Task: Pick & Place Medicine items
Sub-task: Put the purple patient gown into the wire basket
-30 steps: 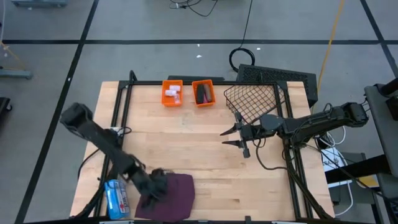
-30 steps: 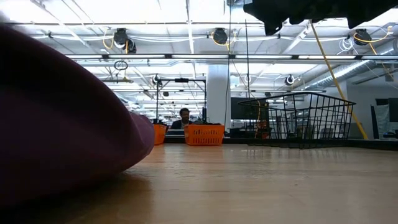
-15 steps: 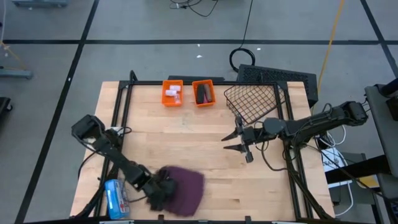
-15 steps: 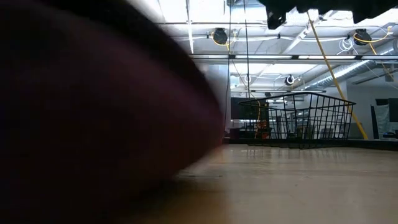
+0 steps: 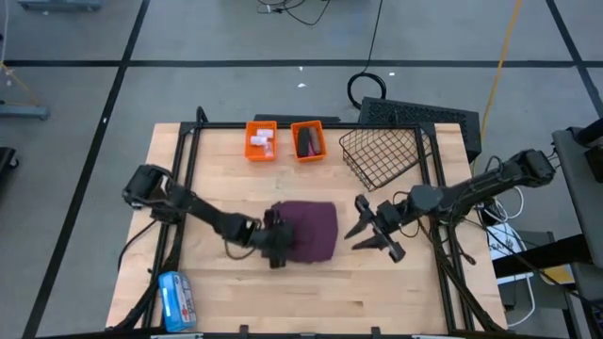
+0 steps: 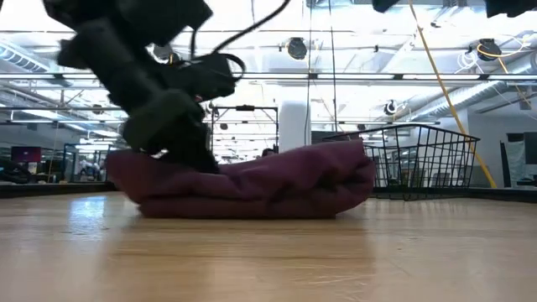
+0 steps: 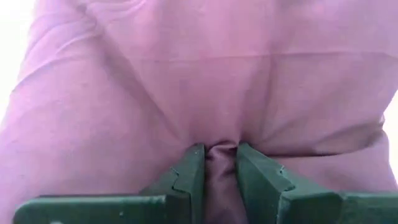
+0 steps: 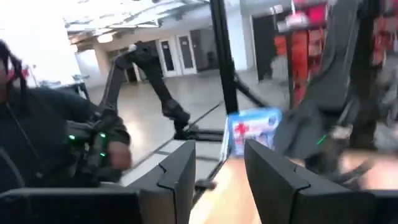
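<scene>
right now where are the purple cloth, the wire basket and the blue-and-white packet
purple cloth [image 5: 311,229]: high view, middle of its top fold
wire basket [image 5: 382,153]: high view, mesh floor
blue-and-white packet [image 5: 175,299]: high view, centre of its face

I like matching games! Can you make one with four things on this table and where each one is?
Things:
1. purple cloth
2. blue packet
3. wire basket
4. orange bins

Places:
A. far edge, side by side
B. near-left corner
C. far right
D. middle, pinched by the left gripper

Pairs: 1-D, 2-B, 3-C, 4-A
</scene>
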Motion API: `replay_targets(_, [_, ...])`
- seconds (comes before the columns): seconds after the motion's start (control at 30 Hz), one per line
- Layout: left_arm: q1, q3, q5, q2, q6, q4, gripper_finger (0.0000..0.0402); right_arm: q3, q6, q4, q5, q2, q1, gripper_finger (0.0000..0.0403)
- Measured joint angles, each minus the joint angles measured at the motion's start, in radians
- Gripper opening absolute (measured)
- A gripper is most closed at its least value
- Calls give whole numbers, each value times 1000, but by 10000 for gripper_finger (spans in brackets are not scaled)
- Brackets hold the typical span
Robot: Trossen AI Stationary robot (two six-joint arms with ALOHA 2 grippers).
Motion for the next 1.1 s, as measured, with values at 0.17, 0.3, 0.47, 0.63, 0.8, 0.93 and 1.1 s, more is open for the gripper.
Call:
replay_targets(0.17, [70, -1, 8, 2, 48, 116, 93, 0, 147, -173, 318, 24, 80, 140])
replay_targets(0.3, [101, -1, 55, 2, 131, 150, 92, -1, 382, -310, 512, 95, 104, 176])
replay_targets(0.47, [116, -1, 62, 1, 166, 160, 92, -1, 666, -322, 535, 217, 90, 241])
replay_targets(0.63, [116, 0, 61, 1, 211, 162, 92, -1, 970, -363, 536, 328, 73, 285])
replay_targets(0.8, [115, 1, 61, 12, 210, 168, 92, 0, 1151, -435, 537, 382, 73, 287])
replay_targets(0.93, [115, 3, 61, 58, 208, 183, 92, 0, 1209, -525, 564, 382, 68, 282])
replay_targets(1.1, [104, 6, 58, 121, 207, 252, 93, 0, 1225, -575, 591, 385, 44, 283])
